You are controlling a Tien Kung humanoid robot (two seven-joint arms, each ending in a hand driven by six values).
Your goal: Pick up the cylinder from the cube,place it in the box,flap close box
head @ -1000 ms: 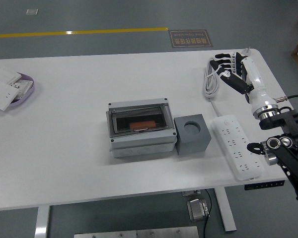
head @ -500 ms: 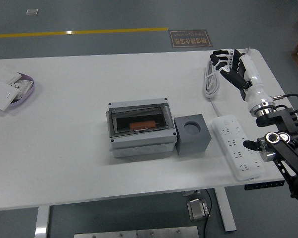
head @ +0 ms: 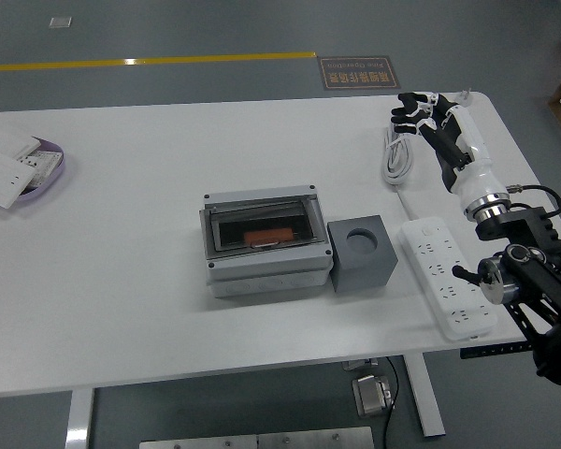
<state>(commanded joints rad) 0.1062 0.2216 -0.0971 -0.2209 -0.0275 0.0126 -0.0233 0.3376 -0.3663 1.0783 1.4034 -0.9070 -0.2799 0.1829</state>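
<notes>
Fingers [head: 413,105] spread; floor sign [head: 358,71] upside down

One high head view — looking forward and down over the white table [head: 150,309], near edge lowest.

Cube [head: 362,253] flanked by box [head: 264,245], power strip [head: 445,275].

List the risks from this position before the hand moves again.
1. The right hand hangs open over the coiled white cable; sweeping toward the box, it could snag it.
2. The power strip lies between the arm and the grey cube; a low pass could knock it.
</notes>
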